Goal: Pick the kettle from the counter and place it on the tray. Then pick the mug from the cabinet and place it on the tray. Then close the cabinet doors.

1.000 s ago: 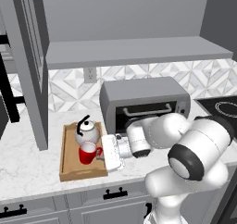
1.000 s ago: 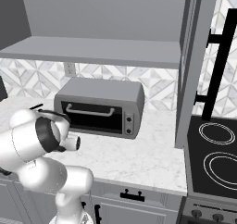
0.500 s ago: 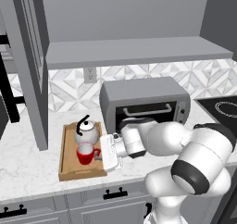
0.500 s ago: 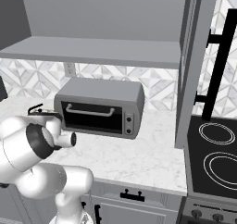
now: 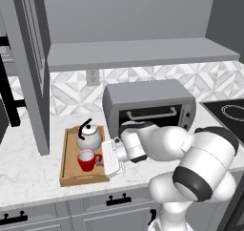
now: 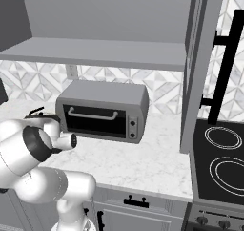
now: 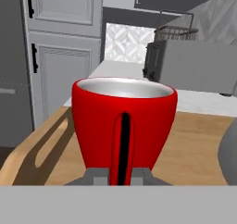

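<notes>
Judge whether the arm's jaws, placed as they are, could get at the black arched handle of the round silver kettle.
Probably not yet: the jaws are shut on the small red mug handle, and the mug stands between them and the kettle on the light-wood tray.

The white arm with dark joints (image 5: 190, 158) reaches low and leftward, wrist level. Its two-finger pincer (image 7: 121, 172) is clamped on the handle of the small red mug (image 7: 124, 121).

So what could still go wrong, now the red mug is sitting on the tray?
The gripper is shut on the mug handle, so pulling away before opening would likely drag or tip the mug. The kettle stands right behind the mug on the tray; a careless move could knock it. The cabinet door hangs open beside the tray, so the arm might clip it.
</notes>
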Tool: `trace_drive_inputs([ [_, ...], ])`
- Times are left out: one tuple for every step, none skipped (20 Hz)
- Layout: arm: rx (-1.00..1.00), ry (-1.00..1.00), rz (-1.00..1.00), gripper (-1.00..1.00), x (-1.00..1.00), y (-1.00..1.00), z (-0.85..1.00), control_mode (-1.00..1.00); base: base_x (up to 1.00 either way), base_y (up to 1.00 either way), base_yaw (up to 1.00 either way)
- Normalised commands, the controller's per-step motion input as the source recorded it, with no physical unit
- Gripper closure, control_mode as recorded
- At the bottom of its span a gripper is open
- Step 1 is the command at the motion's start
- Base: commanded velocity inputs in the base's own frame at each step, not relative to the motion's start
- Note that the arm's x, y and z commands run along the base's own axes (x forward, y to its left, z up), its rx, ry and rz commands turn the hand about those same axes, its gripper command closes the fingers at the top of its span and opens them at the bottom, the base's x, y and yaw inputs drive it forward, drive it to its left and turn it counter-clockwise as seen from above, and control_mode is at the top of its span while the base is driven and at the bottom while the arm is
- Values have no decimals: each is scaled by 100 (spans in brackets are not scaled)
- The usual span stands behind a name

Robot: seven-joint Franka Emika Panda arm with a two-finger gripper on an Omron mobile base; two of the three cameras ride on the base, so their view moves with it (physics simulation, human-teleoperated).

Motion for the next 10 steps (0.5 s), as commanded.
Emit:
trace_drive_inputs([
  [0,-3,0,100,-8,-11,-38,-100,0,0,0],
  [0,-2,0,100,-6,-6,-37,-100,0,0,0],
  [0,-3,0,100,-5,-4,-35,-100,0,0,0],
  [0,-3,0,100,-4,-8,-34,-100,0,0,0],
  [0,-3,0,100,-5,-3,-34,-100,0,0,0],
  [0,-3,0,100,-5,-4,-33,-100,0,0,0],
  [0,-3,0,100,-4,-5,-34,-100,0,0,0],
  [0,-3,0,100,-4,-1,-35,-100,0,0,0],
  [0,-3,0,100,-4,0,-35,-100,0,0,0],
  [0,-3,0,100,-5,-5,-37,-100,0,0,0],
])
